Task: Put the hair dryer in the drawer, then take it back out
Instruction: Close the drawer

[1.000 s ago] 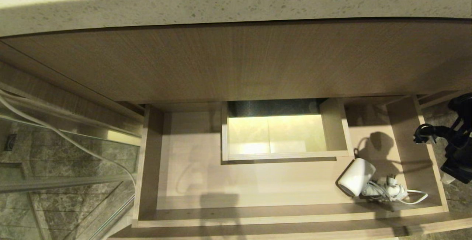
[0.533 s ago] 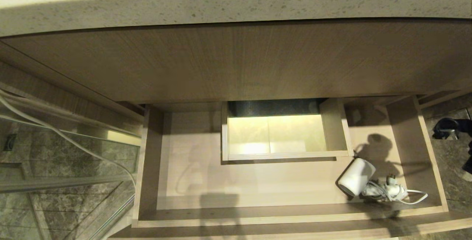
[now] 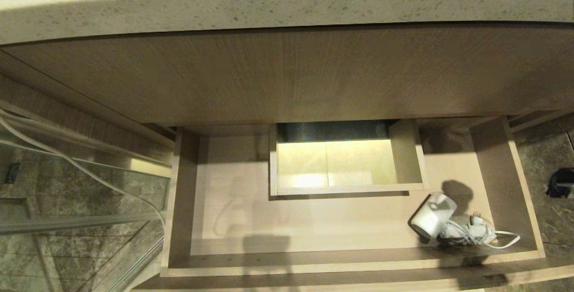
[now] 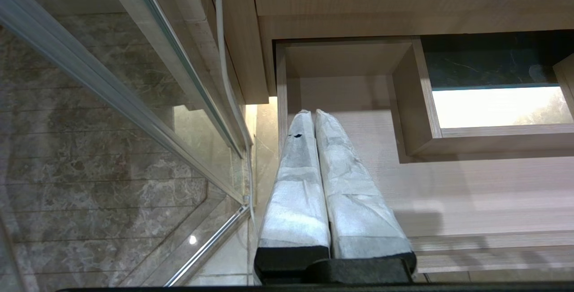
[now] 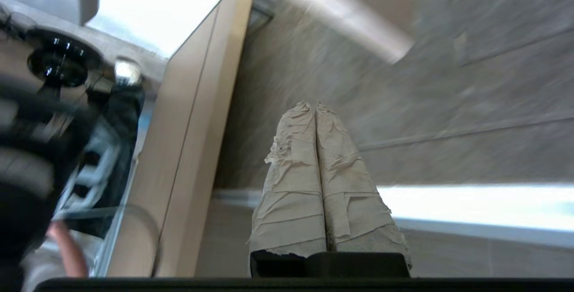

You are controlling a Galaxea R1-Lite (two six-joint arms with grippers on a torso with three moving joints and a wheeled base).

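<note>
Though corded, hair dryer [image 3: 431,222] mouth lower-left

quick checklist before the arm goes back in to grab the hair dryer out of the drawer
1. Drawer pulled open: ok.
2. Hair dryer in the drawer's front right corner, in plain sight: ok.
3. Nothing lying on the dryer: ok.
4. Cord bundled next to the dryer, one loop trailing toward the side wall: not ok, may snag.
5. Right gripper open for the grasp: not ok, shut, empty, outside the drawer.
6. Left gripper out of the way: ok, shut at the drawer's left end.
</note>
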